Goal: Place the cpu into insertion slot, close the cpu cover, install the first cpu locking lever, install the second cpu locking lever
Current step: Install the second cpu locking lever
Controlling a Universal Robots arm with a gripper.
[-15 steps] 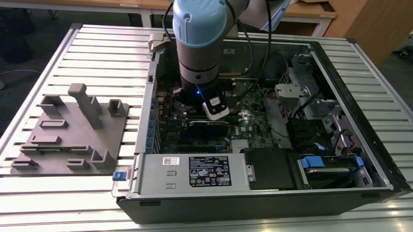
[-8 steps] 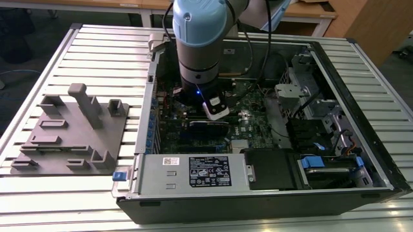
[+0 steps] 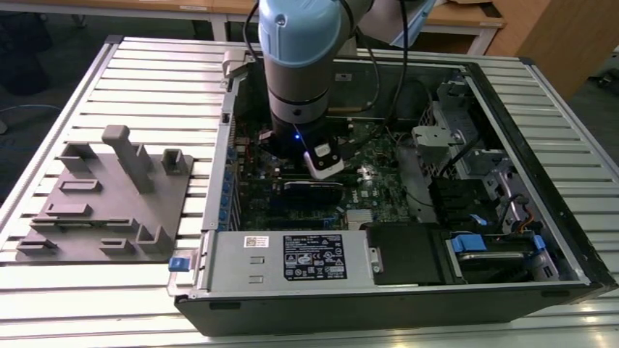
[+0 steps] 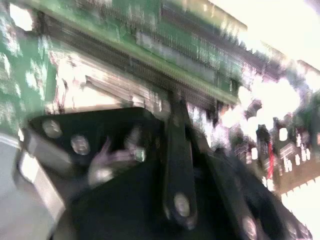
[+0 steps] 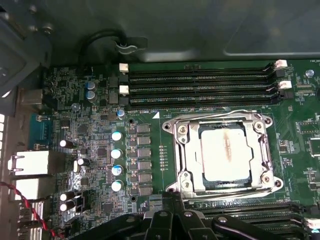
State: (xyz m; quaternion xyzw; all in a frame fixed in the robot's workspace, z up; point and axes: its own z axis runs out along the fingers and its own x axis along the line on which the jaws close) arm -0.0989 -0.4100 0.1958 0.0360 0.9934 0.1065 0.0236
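Claw (image 3: 324, 165) hung low inside the open case (image 3: 503, 130), over the green board (image 3: 372, 163); fingers were shut on nothing. First wrist view: black claw links (image 5: 175, 225) just beside the slot (image 5: 180, 165), which held the cpu (image 5: 225, 152), pale top showing through the cover (image 5: 260, 145) lying flat around it. Long black slots (image 5: 200, 85) lay beyond the socket, more (image 5: 250, 212) on its near side. Capacitors (image 5: 116, 160) stood well apart. In the exterior view, arm (image 3: 300, 65) hid the socket; grey fixture (image 3: 106, 203) sat on the slatted table (image 3: 58, 304) at that view's left, outside the case
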